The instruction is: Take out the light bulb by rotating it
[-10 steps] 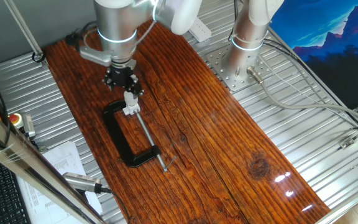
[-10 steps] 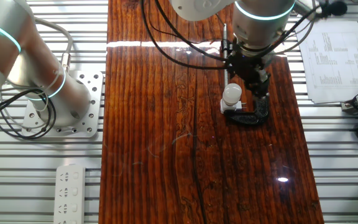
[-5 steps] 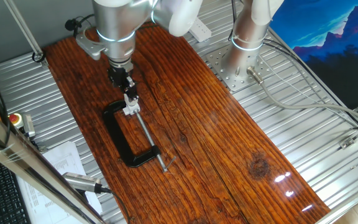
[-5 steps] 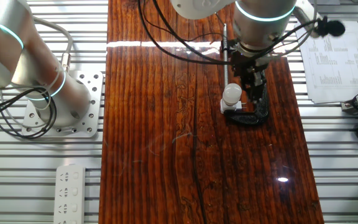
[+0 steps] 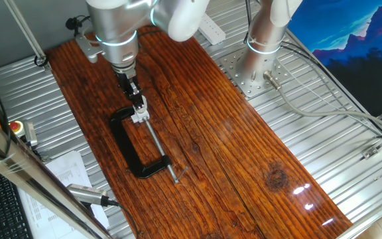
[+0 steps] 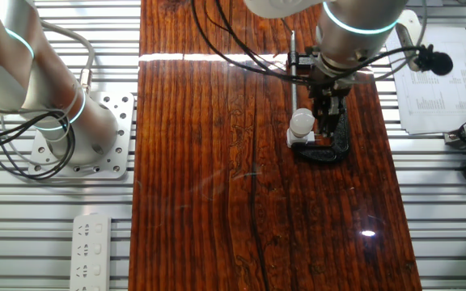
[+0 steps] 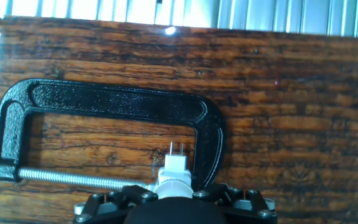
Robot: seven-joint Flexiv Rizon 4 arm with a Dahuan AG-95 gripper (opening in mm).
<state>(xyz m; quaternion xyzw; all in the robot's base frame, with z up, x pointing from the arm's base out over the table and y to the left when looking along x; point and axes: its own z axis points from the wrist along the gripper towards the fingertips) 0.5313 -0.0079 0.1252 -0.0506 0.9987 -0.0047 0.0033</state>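
Observation:
The light bulb [image 5: 140, 106] is small and whitish. It stands upright on a white socket block [image 5: 138, 118] that is held in a black C-clamp [image 5: 126, 149] lying flat on the wooden table. My gripper [image 5: 136, 98] comes straight down onto the bulb. In the hand view the bulb's dome [image 7: 173, 185] fills the narrow gap between the two jaw tips of my gripper [image 7: 171, 195], so the jaws look shut on its top. The socket [image 7: 176, 163] shows just beyond it, with two pins. The other fixed view shows the bulb [image 6: 301, 121] beside my dark fingers.
The clamp's long steel screw [image 5: 159, 149] runs toward the table's middle. A second arm's base [image 5: 257, 60] stands on the metal bench beside the board. A power strip [image 6: 94, 242], papers [image 6: 435, 77] and cables lie off the board.
My wrist has turned a little above the bulb, so the gripper now looks narrow in both fixed views. The bulb, socket and clamp stay in place.

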